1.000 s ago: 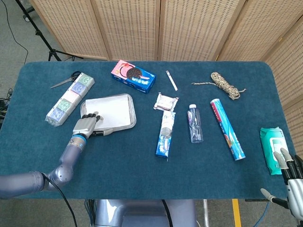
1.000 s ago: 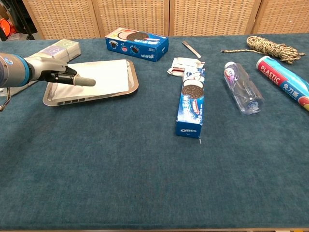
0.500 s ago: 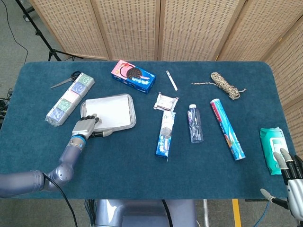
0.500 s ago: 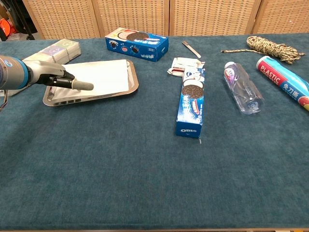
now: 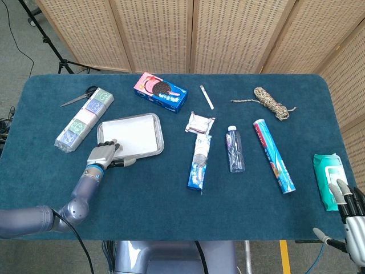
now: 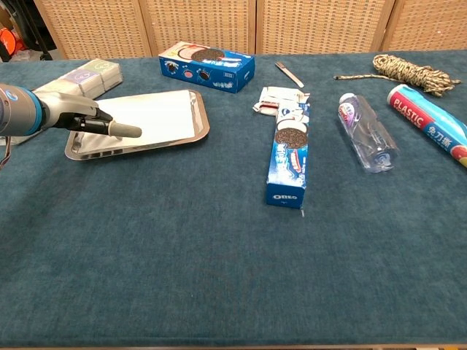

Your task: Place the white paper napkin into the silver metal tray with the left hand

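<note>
The white paper napkin lies flat inside the silver metal tray on the left part of the blue table. My left hand hovers at the tray's near left corner, fingers apart and holding nothing, thumb pointing right over the tray's near rim. My right hand is at the far right bottom corner in the head view, fingers apart and empty, beside a green wipes pack. The chest view does not show the right hand.
A pack of tissues lies left of the tray, with scissors behind it. An Oreo box, an Oreo sleeve, a small wrapped packet, a bottle, a plastic wrap roll and a rope lie to the right.
My left hand has barely moved and still hovers at the tray's near left corner. The napkin stays in the tray. The right hand has not moved.
</note>
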Robot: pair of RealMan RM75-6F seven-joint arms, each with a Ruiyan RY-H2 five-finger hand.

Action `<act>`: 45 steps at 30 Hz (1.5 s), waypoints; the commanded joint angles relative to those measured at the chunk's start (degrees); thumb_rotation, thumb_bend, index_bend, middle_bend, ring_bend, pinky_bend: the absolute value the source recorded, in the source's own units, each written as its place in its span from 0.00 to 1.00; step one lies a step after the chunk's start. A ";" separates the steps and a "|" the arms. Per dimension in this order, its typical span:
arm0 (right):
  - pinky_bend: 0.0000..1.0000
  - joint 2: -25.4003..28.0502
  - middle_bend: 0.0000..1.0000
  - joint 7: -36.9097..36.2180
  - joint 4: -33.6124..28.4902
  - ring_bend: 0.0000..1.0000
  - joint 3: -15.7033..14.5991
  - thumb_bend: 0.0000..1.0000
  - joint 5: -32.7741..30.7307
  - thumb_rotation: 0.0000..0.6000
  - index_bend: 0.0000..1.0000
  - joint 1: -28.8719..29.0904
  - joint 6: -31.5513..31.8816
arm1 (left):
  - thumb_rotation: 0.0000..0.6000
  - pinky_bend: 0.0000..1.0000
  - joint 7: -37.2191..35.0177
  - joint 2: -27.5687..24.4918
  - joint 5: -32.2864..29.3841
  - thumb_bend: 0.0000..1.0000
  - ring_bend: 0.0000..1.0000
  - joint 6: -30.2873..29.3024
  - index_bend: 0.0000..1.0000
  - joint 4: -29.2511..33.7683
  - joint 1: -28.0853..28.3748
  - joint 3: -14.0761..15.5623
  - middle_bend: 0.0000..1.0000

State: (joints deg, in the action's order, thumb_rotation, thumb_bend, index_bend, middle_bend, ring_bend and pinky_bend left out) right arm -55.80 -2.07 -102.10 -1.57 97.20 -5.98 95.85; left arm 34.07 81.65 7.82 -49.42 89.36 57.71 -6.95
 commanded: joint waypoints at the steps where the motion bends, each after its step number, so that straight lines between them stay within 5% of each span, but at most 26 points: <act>1: 0.00 -0.03 0.00 0.02 -0.02 0.00 -0.02 0.00 0.07 1.00 0.00 -0.01 0.03 | 0.16 0.00 -0.10 -0.14 -0.13 0.04 0.00 -0.07 0.21 0.17 0.07 0.06 0.00; 28: 0.00 0.00 0.00 -0.39 0.08 0.00 0.01 0.00 0.17 1.00 0.00 -0.16 0.45 | 0.16 0.00 -2.41 -1.06 0.38 0.03 0.00 -0.81 0.20 2.32 0.60 -0.30 0.00; 39: 0.00 -0.30 0.00 0.20 0.13 0.00 -0.01 0.00 0.47 1.00 0.00 -0.02 0.27 | 0.15 0.00 -9.63 -7.20 11.10 0.01 0.00 -5.38 0.13 8.09 -1.98 -6.38 0.00; 45: 0.00 -0.14 0.00 -0.56 0.29 0.00 0.17 0.00 0.04 1.00 0.00 0.10 0.18 | 0.14 0.00 -16.47 -11.14 27.84 0.01 0.00 -14.20 0.07 16.89 -8.20 -7.40 0.00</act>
State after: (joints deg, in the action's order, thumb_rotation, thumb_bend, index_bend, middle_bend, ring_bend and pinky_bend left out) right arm -55.95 -2.55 -101.86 -1.44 97.28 -5.92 96.03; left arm 22.00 73.04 26.79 -58.35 101.09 53.62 -13.70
